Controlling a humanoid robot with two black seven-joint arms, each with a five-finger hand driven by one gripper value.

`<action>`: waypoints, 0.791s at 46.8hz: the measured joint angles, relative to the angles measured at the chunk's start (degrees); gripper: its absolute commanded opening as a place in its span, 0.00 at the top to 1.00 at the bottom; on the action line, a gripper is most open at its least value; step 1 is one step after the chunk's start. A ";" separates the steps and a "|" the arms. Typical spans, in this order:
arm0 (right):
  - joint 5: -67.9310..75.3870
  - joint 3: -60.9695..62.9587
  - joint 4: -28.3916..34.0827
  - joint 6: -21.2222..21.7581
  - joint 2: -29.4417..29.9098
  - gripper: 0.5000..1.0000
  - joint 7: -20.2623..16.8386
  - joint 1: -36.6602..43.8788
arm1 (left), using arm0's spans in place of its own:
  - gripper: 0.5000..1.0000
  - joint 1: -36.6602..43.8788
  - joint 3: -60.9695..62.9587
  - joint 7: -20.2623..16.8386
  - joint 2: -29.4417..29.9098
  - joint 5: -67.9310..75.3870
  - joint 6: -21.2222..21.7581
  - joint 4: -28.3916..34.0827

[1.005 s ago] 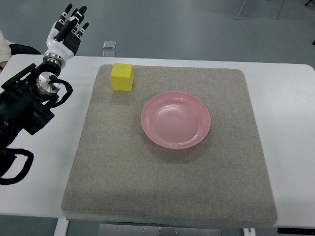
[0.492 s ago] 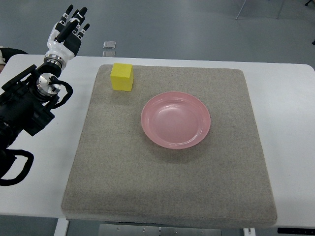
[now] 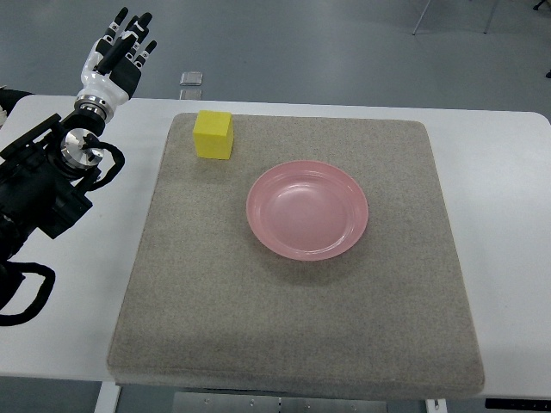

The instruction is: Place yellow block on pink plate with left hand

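A yellow block (image 3: 213,135) sits on the grey mat near its far left corner. The pink plate (image 3: 307,209) lies empty at the mat's middle, to the right of and nearer than the block. My left hand (image 3: 118,53) is raised beyond the table's far left edge, well left of the block, fingers spread and holding nothing. Its black arm (image 3: 39,185) comes in from the left edge. The right arm is out of view.
The grey mat (image 3: 293,327) covers most of the white table (image 3: 508,215). A small grey object (image 3: 191,78) lies on the floor beyond the table's far edge. A bit of a person's sleeve (image 3: 7,96) shows at the left edge.
The left hand and forearm have shifted very slightly left. The sleeve at the left edge has drawn back. Block and plate have not moved.
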 measured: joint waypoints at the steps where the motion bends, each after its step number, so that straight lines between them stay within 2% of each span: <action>1: 0.00 0.00 0.00 0.00 0.00 0.15 0.00 0.00 | 0.02 0.00 0.01 0.00 0.01 0.01 0.00 -0.02; 37: 0.00 0.00 0.00 0.00 0.00 0.15 0.00 0.03 | 0.02 0.17 0.77 0.00 1.34 0.21 0.43 -0.59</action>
